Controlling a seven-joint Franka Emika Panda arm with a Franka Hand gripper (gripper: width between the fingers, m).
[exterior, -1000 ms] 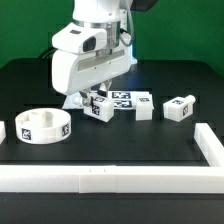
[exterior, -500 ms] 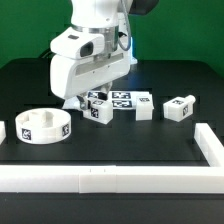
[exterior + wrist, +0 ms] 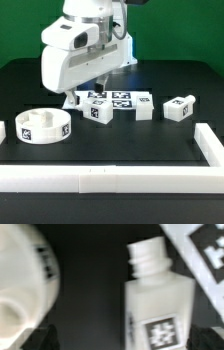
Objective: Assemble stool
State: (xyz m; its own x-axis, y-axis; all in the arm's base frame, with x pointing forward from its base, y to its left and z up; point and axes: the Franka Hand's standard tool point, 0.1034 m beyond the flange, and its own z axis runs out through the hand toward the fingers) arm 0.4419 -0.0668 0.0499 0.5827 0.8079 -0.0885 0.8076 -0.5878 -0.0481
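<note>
White plastic stool parts lie loose on a black surface (image 3: 130,145), none of them joined. The round seat (image 3: 40,128), a shallow ring with sockets, sits toward the exterior view's left, near the front and apart from the other parts. Further toward the exterior view's right, a cluster gathers around the marker board (image 3: 120,97). A first leg (image 3: 100,111) sits just in front of the board's near edge. A second leg (image 3: 146,107) is just beside the board on the exterior view's right. A third leg (image 3: 180,108) stands further right, apart from the cluster. Each leg shows black-and-white square tags. A long white border rail (image 3: 100,178) runs along the front and turns back along the exterior view's right side.

The arm's hand (image 3: 128,339) hangs over the left end of the cluster, between the seat and the marker board. In the wrist view its two dark fingertips (image 3: 38,338) stand wide apart, so the hand is open and grips nothing.

Under it in that view lies the leg under the hand (image 3: 157,294), lengthwise on the surface. Its stepped peg end (image 3: 147,253) points away from the fingertips, and a tag (image 3: 161,332) sits on its upper face. This one is the first leg, the one just in front of the board's near edge. The seat's rim shows blurred on one side of it and a corner of the marker board on the other. The leg lies nearer one fingertip than the other, and I cannot tell whether that finger touches it.
</note>
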